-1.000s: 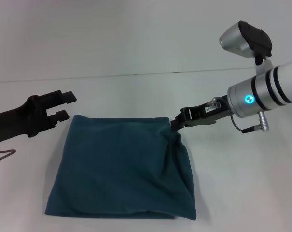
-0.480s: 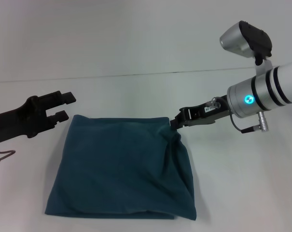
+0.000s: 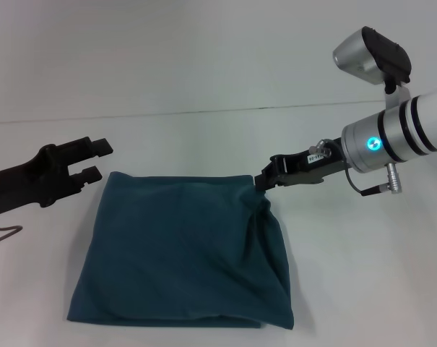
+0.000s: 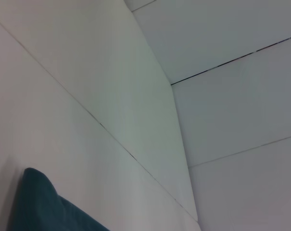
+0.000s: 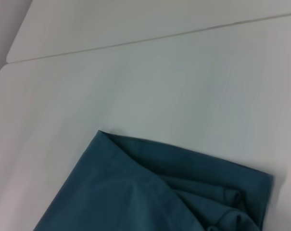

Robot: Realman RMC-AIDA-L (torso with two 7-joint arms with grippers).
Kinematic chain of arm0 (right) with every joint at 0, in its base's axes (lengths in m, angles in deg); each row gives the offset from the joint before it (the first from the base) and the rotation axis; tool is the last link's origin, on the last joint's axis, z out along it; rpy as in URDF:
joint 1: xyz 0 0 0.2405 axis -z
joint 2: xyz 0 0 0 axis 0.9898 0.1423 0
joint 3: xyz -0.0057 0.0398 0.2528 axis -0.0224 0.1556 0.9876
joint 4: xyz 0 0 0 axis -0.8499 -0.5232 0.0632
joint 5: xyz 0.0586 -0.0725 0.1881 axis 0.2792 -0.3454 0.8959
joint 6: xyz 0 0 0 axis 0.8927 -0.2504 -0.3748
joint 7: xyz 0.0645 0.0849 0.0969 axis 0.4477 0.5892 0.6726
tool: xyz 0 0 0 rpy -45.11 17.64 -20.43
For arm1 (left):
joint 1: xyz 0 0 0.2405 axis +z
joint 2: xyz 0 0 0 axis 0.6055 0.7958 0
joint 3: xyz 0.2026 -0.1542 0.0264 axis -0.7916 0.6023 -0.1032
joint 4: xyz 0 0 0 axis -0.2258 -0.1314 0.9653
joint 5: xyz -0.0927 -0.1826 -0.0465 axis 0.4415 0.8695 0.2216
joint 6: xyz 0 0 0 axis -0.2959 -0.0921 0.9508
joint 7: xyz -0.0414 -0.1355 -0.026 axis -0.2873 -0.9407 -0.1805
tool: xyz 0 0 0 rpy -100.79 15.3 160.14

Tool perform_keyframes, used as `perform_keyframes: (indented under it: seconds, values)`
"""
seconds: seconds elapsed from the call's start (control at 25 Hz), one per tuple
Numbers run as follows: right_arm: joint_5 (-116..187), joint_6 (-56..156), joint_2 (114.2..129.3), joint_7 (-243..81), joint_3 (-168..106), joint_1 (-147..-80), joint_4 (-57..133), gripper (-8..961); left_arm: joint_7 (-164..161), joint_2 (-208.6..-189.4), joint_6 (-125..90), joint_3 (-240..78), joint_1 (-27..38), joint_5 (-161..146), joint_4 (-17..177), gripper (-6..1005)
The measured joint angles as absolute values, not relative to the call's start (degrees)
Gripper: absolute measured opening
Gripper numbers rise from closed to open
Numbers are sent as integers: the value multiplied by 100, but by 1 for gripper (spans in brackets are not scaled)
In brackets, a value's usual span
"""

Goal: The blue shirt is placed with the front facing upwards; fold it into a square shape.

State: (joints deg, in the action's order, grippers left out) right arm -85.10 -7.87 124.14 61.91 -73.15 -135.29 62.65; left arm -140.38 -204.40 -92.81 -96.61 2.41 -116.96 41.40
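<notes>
Presently the left gripper [image 3: 94, 159] hovers with fingers spread just beside the far left corner of the blue shirt [image 3: 182, 253], apparently released and standing clear. The shirt lies on the white tabletop [image 3: 204, 137], already folded to a near square, lettering hidden. The right gripper [image 3: 264, 181] sits at the far right corner, where the cloth bunches; whether it pinches cannot be told. Nothing else obstructs either arm.

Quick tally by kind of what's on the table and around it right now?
Shirts: 1, the blue shirt, folded into a rough square on the table.
Pincers: 2, the left pincer open beside the shirt's far left corner, the right pincer at its far right corner.
Total: 3.
</notes>
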Motion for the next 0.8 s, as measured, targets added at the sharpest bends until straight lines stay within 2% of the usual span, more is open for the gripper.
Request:
perform_keyframes:
  seconds: [0.2, 0.44, 0.8]
  values:
    - [-8514, -785, 12409, 6152, -7396, -13518, 6273, 178, -14038, -20440, -9281, -9655, 247, -11696, 4140, 690]
    - [-8526, -657, 12439, 6131, -7709, -13527, 6326, 247, -14038, -20440, -9281, -9649, 246, -11696, 4140, 690]
    - [-8529, -382, 12551, 6120, -7829, -13574, 6327, 210, -14032, -20439, -9282, -9643, 246, -11697, 4140, 690]
